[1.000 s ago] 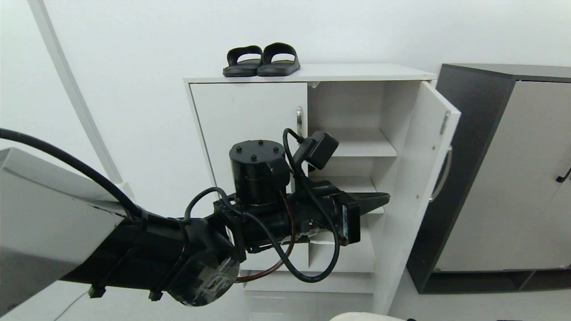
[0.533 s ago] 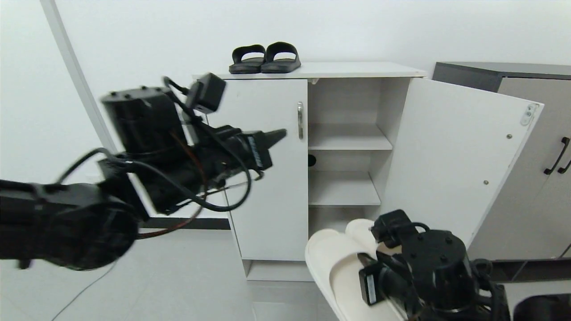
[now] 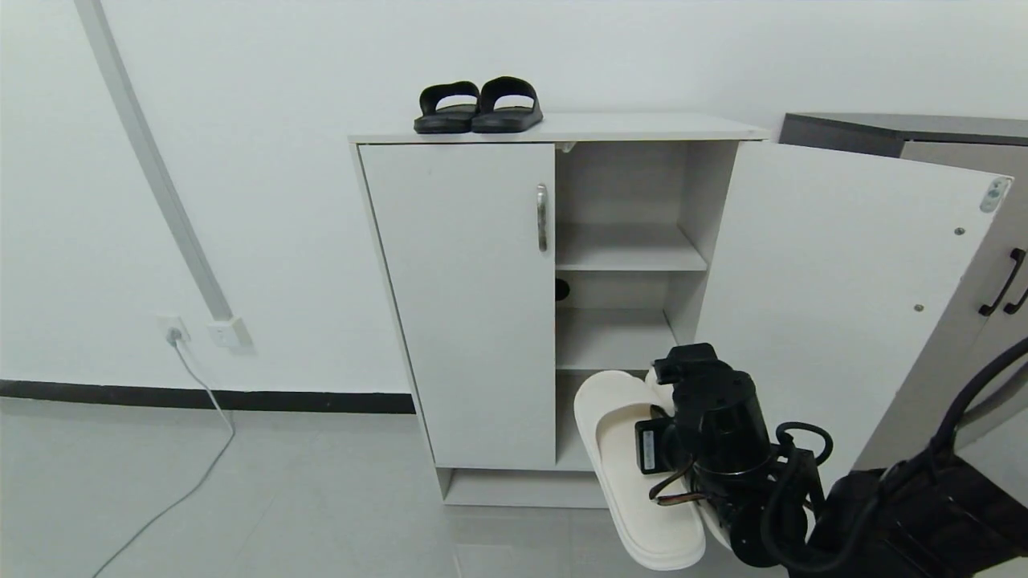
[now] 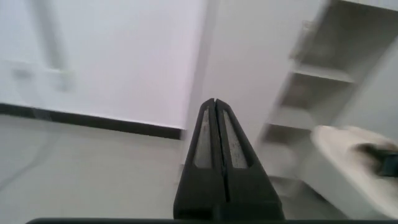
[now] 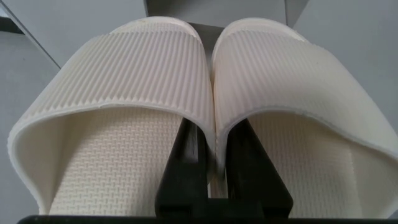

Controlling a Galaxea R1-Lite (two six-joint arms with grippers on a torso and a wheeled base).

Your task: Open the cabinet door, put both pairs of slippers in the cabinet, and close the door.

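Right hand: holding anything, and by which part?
Yes: the right hand holds the white slippers as a pair, one finger under each strap, pinching their adjoining inner edges together. The left hand is shut on nothing.

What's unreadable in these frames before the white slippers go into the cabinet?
Cabinet lowest compartment: head view, mostly behind the white slippers.
Dark round spot above the middle shelf: head view, half behind the closed left door; unidentifiable.
Right gripper fingertips: right wrist view, under the slipper straps.
Left wrist view: blurred; slippers smeared, cut by the edge.
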